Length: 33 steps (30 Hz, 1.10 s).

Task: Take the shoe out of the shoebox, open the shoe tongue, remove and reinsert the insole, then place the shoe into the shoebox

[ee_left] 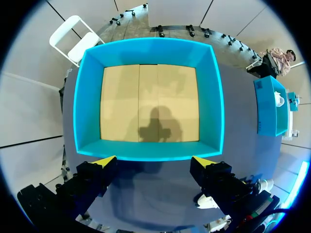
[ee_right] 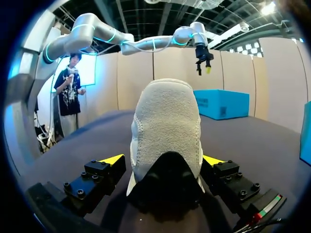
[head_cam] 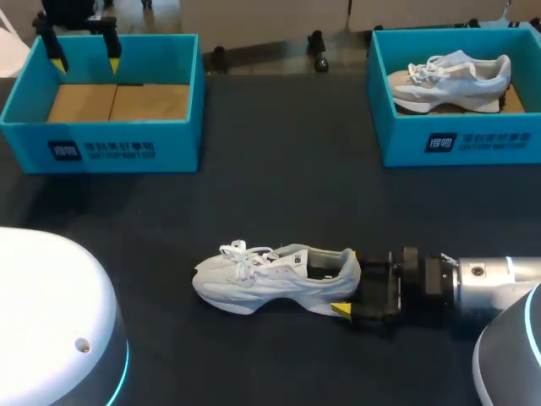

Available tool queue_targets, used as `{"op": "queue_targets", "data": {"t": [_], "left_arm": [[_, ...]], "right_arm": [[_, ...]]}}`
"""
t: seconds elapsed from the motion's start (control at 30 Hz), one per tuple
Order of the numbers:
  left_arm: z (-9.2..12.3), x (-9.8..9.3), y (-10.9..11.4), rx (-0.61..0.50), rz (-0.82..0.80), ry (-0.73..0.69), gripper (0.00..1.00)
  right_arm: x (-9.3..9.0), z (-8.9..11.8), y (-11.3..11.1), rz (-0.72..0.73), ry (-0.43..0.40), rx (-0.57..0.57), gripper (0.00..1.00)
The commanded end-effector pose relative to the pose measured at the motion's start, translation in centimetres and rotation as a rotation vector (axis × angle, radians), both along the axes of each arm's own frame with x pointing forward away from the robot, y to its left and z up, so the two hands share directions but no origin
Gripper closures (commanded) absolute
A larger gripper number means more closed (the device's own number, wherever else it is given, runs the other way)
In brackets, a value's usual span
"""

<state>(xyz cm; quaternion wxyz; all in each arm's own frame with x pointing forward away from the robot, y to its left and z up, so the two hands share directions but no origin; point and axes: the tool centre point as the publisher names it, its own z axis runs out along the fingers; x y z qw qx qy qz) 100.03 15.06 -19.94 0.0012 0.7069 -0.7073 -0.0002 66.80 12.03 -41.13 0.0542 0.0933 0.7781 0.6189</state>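
head view: the shoe (head_cam: 270,279) stands on the bench (head_cam: 254,194), its heel at the right jaws. left wrist view: left jaws spread, above one wall of the shoebox (ee_left: 146,151). right wrist view: the heel sits between the right jaws; i cannot tell whether they pinch it.

Colour check from my end: desk (head_cam: 279,169) is dark charcoal. The far-left shoebox (head_cam: 127,139) and far-right shoebox (head_cam: 456,139) are bright teal with tan cardboard floors. The shoe (head_cam: 270,279) is off-white, the boxed shoe (head_cam: 452,80) white and grey. The left pincer (head_cam: 84,59) and right pincer (ee_right: 163,160) are black with yellow tips.
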Motion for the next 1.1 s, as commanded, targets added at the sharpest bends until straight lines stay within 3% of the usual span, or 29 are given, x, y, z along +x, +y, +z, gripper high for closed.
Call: {"op": "queue_targets", "data": {"t": [0.03, 0.77, 0.8, 0.83, 0.87, 1.1], "left_arm": [[0.0, 0.0, 0.0, 0.001, 0.0, 0.0, 0.0], [0.0, 0.0, 0.0, 0.001, 0.0, 0.0, 0.0], [0.0, 0.0, 0.0, 0.001, 0.0, 0.0, 0.0], [0.0, 0.0, 0.0, 0.001, 0.0, 0.0, 0.0], [0.0, 0.0, 0.0, 0.001, 0.0, 0.0, 0.0], [0.0, 0.0, 0.0, 0.001, 0.0, 0.0, 0.0]], "right_arm": [[0.5, -0.1, 0.5, 0.01, -0.002, -0.002, 0.0], [0.8, -0.6, 2.0, 0.042, -0.001, -0.002, 0.01], [0.8, -0.6, 2.0, 0.043, -0.003, -0.002, 0.52], [0.8, -0.6, 2.0, 0.046, -0.008, -0.001, 0.9], [0.8, -0.6, 2.0, 0.05, -0.013, 0.0, 1.0], [1.0, -0.5, 1.8, 0.095, -0.019, 0.004, 1.0]]}}
